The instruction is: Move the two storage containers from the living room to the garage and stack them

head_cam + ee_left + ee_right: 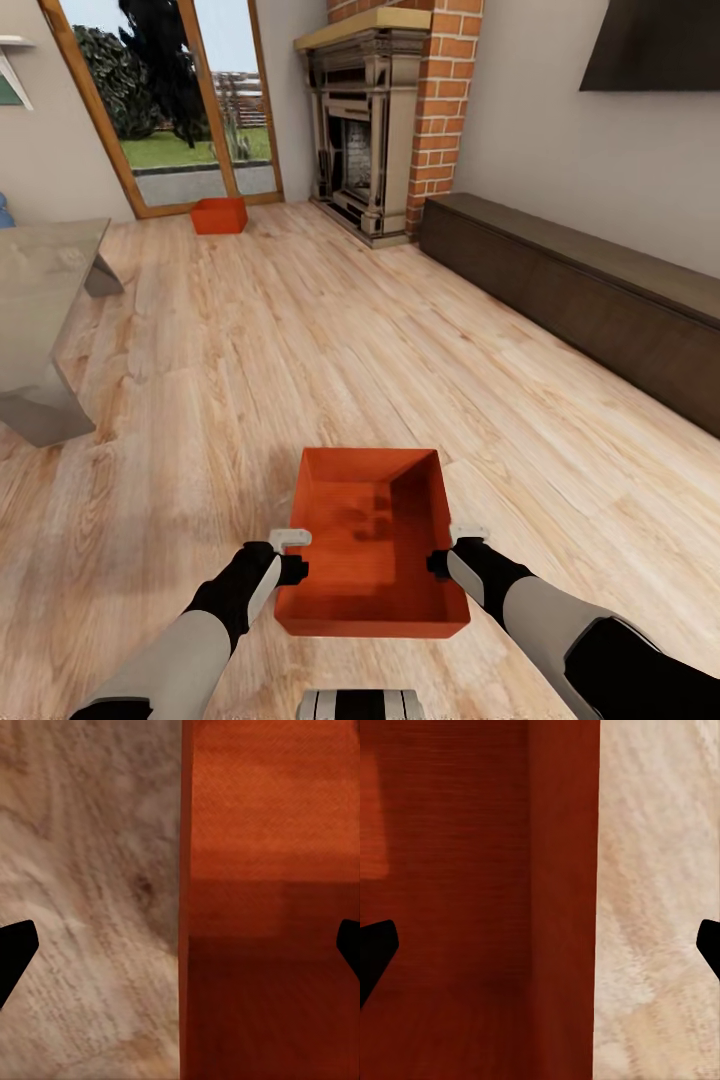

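One orange-red storage container (370, 540) is low on the light wood planks of the living room, right in front of me. My left gripper (292, 553) is at its left wall and my right gripper (452, 548) is at its right wall. In the left wrist view the left gripper (181, 952) is open, its fingers wide apart on either side of the container wall (262, 907). The right gripper (541, 949) is open in the same way astride the other wall (562, 870). The second storage container (219, 215) sits far off by the glass door.
A glass coffee table (40, 290) stands at the left. A dark low cabinet (600, 290) runs along the right wall. The brick fireplace (365, 130) is at the back, beside the glass door (170, 100). Bare plank floor (300, 340) lies between the two containers.
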